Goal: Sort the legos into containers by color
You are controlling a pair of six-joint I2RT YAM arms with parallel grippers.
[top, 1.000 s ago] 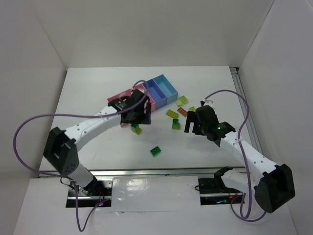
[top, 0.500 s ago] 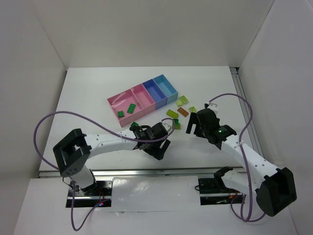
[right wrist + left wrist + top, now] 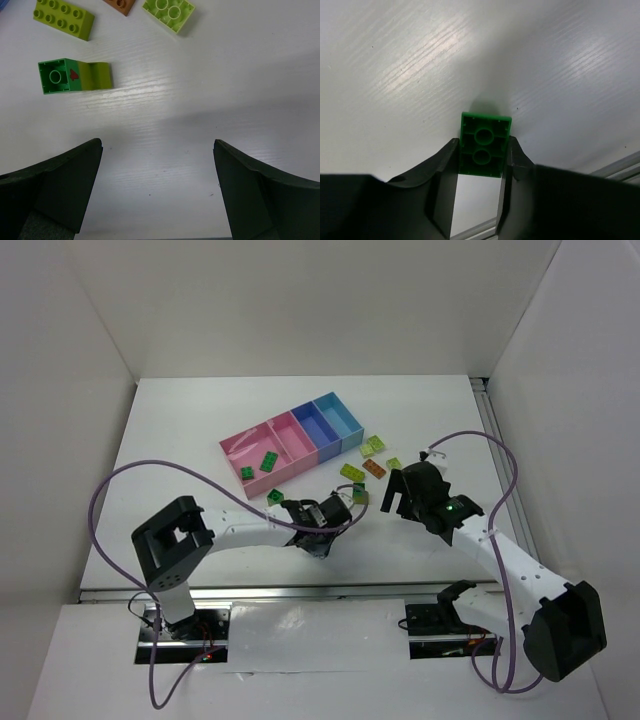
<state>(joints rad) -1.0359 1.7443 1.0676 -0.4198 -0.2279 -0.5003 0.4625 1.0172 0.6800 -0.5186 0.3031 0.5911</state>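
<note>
white arms (image 3: 245,530), black joints (image 3: 172,545), purple cables (image 3: 466,433)

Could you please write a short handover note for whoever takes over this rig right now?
Left gripper: shut on a dark green brick, underside towards the camera.
Right gripper: open, holding nothing, beside the unsorted pile.
Done: two dark green bricks lie in the large pink bin.
Left: bin the held brick. A loose dark green brick, the yellow-green bricks and the orange brick are on the table, unsorted.
</note>
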